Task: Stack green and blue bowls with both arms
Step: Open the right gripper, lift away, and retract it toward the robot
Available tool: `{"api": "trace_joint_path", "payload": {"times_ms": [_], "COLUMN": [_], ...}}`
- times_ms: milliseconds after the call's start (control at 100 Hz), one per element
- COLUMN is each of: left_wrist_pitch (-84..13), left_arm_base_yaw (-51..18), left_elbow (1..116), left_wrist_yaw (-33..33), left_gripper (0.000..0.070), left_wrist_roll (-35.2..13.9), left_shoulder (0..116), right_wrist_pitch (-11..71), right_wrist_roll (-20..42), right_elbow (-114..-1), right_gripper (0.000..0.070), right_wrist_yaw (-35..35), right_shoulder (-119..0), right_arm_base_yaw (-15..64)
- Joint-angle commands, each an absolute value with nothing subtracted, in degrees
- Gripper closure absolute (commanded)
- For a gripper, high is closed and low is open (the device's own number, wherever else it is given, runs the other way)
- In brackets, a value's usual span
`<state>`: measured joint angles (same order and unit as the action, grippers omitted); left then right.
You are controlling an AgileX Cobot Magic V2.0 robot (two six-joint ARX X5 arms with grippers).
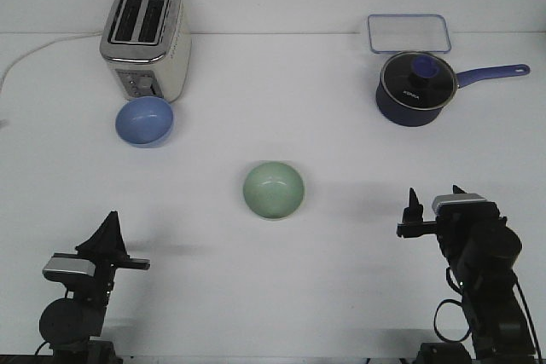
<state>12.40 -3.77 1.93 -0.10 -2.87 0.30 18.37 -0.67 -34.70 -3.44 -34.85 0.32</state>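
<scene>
Green bowl [273,190] sitting pretty much dead centre of the frame, upright, nothing inside, alone on the white table [341,125]. Blue bowl [145,121] way off in the upper left, upright and parked right against the front of the toaster [145,40], looks like touching it. Well apart from the green one.

Left gripper [109,229] down in the lower left corner, fingers pressed together into one point, holding nothing, nowhere near either bowl. Right gripper [436,199] in the lower right, two fingertips spread with a clear gap between them, also holding nothing; green bowl off to its left, not touching.

Other stuff: dark navy saucepan [414,89] with a glass lid in the upper right, handle sticking out toward the right edge. Clear rectangular container [409,33] just behind it. White cord [38,49] running off from the toaster to the left edge.
</scene>
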Motion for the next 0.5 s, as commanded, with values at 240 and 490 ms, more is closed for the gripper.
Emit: {"api": "trace_joint_path", "payload": {"times_ms": [240,490], "left_wrist_pitch": [13.0,13.0], "left_arm_base_yaw": [-3.7,-3.7], "left_elbow": [0.8,0.8], "left_wrist_yaw": [-0.2,-0.2], "left_gripper": [0.0689,0.0689], "left_wrist_roll": [-2.4,-2.4], "left_shoulder": [0.2,0.2], "right_wrist_pitch": [11.1,9.3], "right_wrist_roll": [-1.5,-1.3], "right_elbow": [-29.9,-29.9], "right_gripper": [0.0153,0.0153], "right_wrist_yaw": [-5.1,-4.9], "right_shoulder": [-29.7,-29.7], "right_arm_base_yaw": [0.4,0.4]}}
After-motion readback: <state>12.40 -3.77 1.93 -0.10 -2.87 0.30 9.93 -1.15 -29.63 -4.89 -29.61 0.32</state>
